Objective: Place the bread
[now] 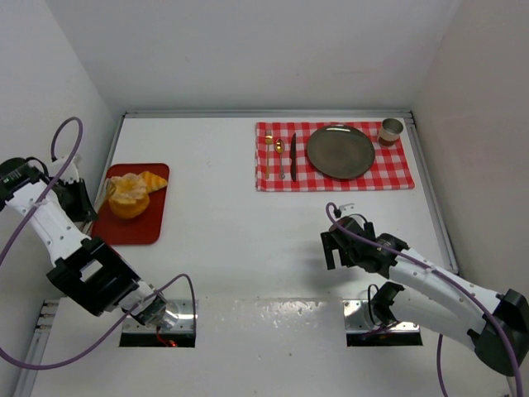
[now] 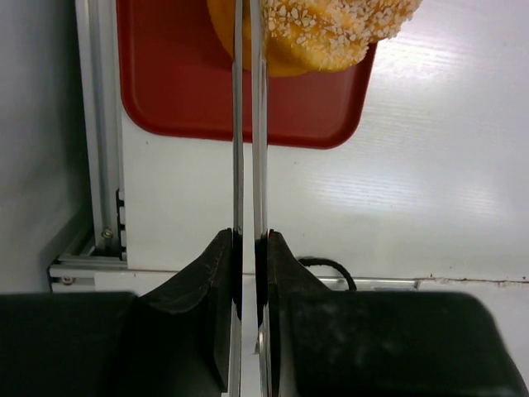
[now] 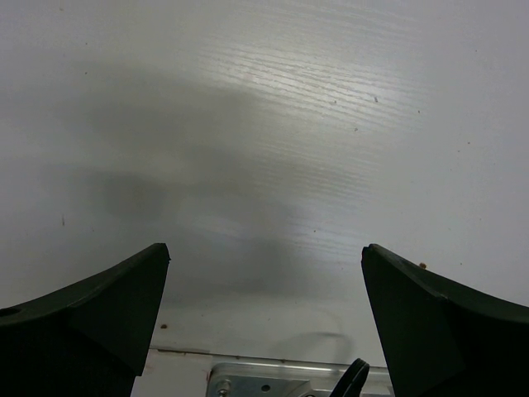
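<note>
A sesame bun (image 1: 128,198) and a croissant (image 1: 154,179) lie on the red tray (image 1: 124,231) at the left. My left gripper (image 1: 85,201) is at the tray's left edge, shut on thin metal tongs (image 2: 237,124). The tong blades run nearly closed from my jaws (image 2: 248,237) up across the bun (image 2: 326,33); their tips are out of view. My right gripper (image 1: 335,248) is open and empty over bare table (image 3: 264,265). The dark round plate (image 1: 340,151) sits on the red checked mat (image 1: 335,179) at the back right.
On the mat, a knife (image 1: 293,157) and a fork (image 1: 280,159) lie left of the plate, and a cup (image 1: 391,131) stands at its far right corner. White walls close in the table on three sides. A metal rail (image 2: 99,165) runs along the left edge.
</note>
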You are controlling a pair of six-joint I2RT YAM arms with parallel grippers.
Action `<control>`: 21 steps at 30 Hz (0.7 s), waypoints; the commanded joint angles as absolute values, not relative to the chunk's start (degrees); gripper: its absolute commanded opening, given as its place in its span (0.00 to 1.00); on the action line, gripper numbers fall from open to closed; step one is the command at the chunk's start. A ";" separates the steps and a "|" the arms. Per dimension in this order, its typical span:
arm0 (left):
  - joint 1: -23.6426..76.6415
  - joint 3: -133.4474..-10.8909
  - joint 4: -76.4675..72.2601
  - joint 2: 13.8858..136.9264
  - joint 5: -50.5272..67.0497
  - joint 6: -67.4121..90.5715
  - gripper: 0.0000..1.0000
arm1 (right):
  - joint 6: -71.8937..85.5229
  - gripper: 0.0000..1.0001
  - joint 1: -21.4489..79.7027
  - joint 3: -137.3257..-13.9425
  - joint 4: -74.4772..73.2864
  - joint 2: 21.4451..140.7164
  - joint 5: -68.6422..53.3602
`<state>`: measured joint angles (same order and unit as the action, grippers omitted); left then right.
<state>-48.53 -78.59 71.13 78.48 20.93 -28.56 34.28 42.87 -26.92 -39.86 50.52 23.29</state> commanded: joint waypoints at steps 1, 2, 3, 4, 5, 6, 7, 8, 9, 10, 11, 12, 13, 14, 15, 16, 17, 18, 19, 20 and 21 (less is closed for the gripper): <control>-49.22 -83.31 74.62 76.11 26.63 -30.15 0.00 | 34.54 0.99 42.37 -28.12 -37.79 50.36 23.20; -48.61 -84.36 74.62 75.59 26.63 -30.15 0.00 | 34.37 0.99 42.10 -28.39 -37.53 50.45 23.20; -48.60 -84.90 74.62 75.59 26.11 -30.15 0.00 | 34.28 0.99 41.84 -28.48 -37.62 50.54 23.20; -48.60 -84.90 74.62 75.59 26.10 -30.15 0.00 | 34.28 0.99 41.31 -28.39 -37.53 50.54 23.29; -47.99 -85.60 74.62 75.06 27.50 -30.84 0.00 | 34.02 0.99 40.96 -28.48 -37.53 50.62 23.20; -47.29 -86.30 74.62 75.06 28.29 -30.85 0.00 | 34.01 0.99 40.70 -28.56 -37.36 50.28 23.29; -46.59 -86.31 74.62 75.06 29.08 -30.85 0.00 | 34.10 0.99 40.26 -28.48 -37.35 50.36 23.12; -44.67 -87.18 74.62 75.06 31.44 -30.85 0.00 | 33.93 0.99 39.91 -28.22 -37.01 50.45 23.29; -43.43 -88.49 74.62 75.75 32.68 -30.85 0.00 | 33.75 0.99 39.03 -28.04 -36.57 50.36 23.12; -42.03 -89.38 74.62 75.76 34.09 -30.33 0.00 | 33.84 0.99 38.94 -27.95 -36.30 50.54 23.12; -38.44 -91.73 74.62 77.76 36.45 -29.45 0.00 | 33.49 0.99 38.07 -28.04 -36.39 50.80 23.29; -36.06 -93.06 73.92 77.78 36.47 -28.14 0.00 | 33.57 0.99 37.97 -28.21 -35.95 50.71 23.12; -33.51 -94.47 73.13 79.87 36.47 -26.56 0.00 | 33.14 0.99 37.71 -27.95 -35.86 50.97 23.12; -28.18 -95.87 71.21 80.94 36.47 -23.50 0.00 | 32.79 0.99 37.36 -27.95 -35.77 51.15 23.12; -25.43 -97.19 70.06 82.17 36.47 -22.16 0.00 | 32.61 0.99 37.09 -28.04 -35.86 51.59 23.12; -22.62 -99.82 68.66 84.79 35.87 -20.76 0.00 | 32.09 0.99 36.92 -27.86 -35.86 51.94 23.03; -19.80 -101.24 67.25 86.38 35.34 -19.52 0.00 | 31.91 0.99 36.57 -27.77 -35.86 51.86 23.03; -14.21 -102.73 64.63 88.14 34.11 -17.42 0.00 | 31.56 0.99 36.65 -27.60 -36.03 52.12 22.94; -11.45 -106.66 63.56 90.16 33.49 -16.36 0.00 | 31.38 0.99 36.56 -27.42 -36.21 52.03 23.03; -8.90 -109.14 62.94 94.87 33.49 -15.83 0.00 | 31.38 0.99 36.56 -27.25 -36.30 52.03 23.11; -4.18 -111.94 62.32 97.62 33.49 -14.34 0.00 | 31.12 0.99 36.30 -27.07 -36.12 51.94 23.29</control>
<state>-11.75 -105.60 68.36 92.05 31.48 -19.99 32.42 36.82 -26.92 -37.58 51.96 23.29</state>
